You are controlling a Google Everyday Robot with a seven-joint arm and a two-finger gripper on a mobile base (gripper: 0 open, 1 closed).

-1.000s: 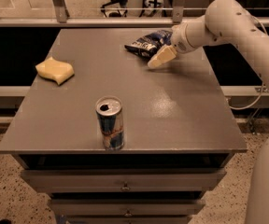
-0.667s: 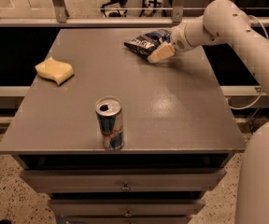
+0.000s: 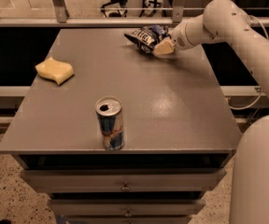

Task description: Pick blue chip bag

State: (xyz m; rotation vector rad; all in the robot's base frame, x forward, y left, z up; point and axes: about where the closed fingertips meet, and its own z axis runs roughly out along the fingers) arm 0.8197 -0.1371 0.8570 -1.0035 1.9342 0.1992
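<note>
The blue chip bag point(image 3: 144, 37) is a dark blue crinkled foil bag with white lettering. It lies near the far edge of the grey table point(image 3: 172, 106), right of centre. My gripper point(image 3: 163, 47) reaches in from the right on a white arm. Its cream fingertips are at the bag's right end and seem to touch it. The bag's right end is hidden behind the gripper.
A blue-and-silver drink can point(image 3: 110, 123) stands upright near the table's front edge. A yellow sponge point(image 3: 54, 71) lies at the left side. A railing point(image 3: 78, 8) runs behind the table. Drawers point(image 3: 125, 186) are below the tabletop. My white base point(image 3: 260, 171) is at the lower right.
My gripper has moved slightly farther back at the chip bag and now sits against its right end. The bag has been squeezed; the can and sponge have not visibly moved.
</note>
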